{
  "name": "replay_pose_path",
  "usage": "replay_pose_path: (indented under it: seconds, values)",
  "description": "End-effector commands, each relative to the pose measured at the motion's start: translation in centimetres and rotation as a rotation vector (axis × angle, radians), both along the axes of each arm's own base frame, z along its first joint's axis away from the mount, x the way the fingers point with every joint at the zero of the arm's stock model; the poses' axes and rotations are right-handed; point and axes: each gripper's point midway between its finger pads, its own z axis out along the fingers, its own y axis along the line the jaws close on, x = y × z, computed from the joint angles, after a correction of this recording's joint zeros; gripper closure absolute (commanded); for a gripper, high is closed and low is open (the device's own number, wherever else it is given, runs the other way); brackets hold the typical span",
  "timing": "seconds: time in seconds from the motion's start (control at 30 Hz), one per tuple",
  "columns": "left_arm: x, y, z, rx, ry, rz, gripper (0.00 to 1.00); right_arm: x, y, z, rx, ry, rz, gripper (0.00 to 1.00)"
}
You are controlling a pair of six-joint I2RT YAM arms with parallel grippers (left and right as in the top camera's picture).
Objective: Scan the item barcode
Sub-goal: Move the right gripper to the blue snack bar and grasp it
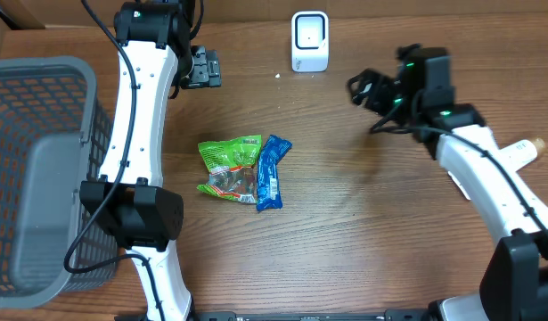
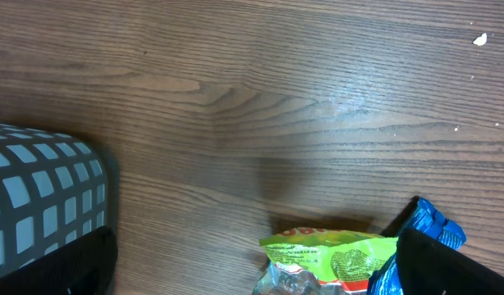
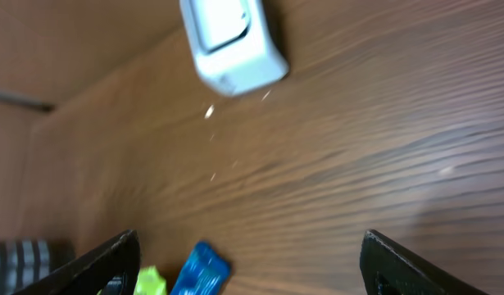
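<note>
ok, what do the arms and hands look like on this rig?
White link shells, black joint housings on both. The left arm carries a loose black cable along its length; the right arm has green lights glowing near its wrist. The left hand and right hand are black, two-fingered.

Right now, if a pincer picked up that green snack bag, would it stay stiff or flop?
Probably flop: the green snack bag looks like thin crinkled film, so it would likely sag from a pinched edge. Lying flat, it seems light. A push might also drag the blue packet lying against it.
</note>
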Motion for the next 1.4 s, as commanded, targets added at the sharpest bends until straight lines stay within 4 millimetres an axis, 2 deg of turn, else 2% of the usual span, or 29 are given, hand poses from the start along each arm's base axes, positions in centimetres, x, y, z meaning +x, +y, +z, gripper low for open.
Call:
replay_pose_path:
  seconds: [0.0,0.17,0.3,0.43,0.7,0.83,1.17,1.3,1.37]
  values:
    - [0.1,-0.2,1.4,0.004,-0.039,-0.005,0.00,-0.4,2.3,0.8,-0.040,-0.032,0.052,0.14]
    - [0.1,-0.2,1.4,0.004,-0.039,-0.005,0.00,-3.1,8.0,-1.1,-0.036,0.027,0.178,0.14]
    - [0.1,-0.2,1.4,0.004,-0.039,-0.005,0.00,-5.5,11.2,-3.4,-0.001,0.145,0.188,0.15]
    - [0.1,-0.2,1.4,0.004,-0.039,-0.005,0.01,-7.1,13.2,-5.4,-0.005,0.216,0.194,0.18]
    - [0.1,-0.2,1.4,0.004,-0.039,-0.005,0.00,-9.0,16.0,-11.5,-0.074,0.321,0.197,0.20]
    - [0.1,-0.2,1.4,0.004,-0.039,-0.005,0.00,-8.8,17.1,-12.7,-0.052,0.324,0.223,0.21]
    - [0.1,-0.2,1.4,0.004,-0.039,-0.005,0.00,-5.7,18.7,-13.1,-0.007,0.193,0.210,0.31]
    - [0.1,-0.2,1.4,0.004,-0.039,-0.005,0.00,-5.4,18.8,-14.3,-0.009,0.196,0.207,0.31]
    - [0.1,-0.2,1.4,0.004,-0.039,-0.005,0.00,-4.9,18.2,-14.6,-0.008,0.199,0.183,0.32]
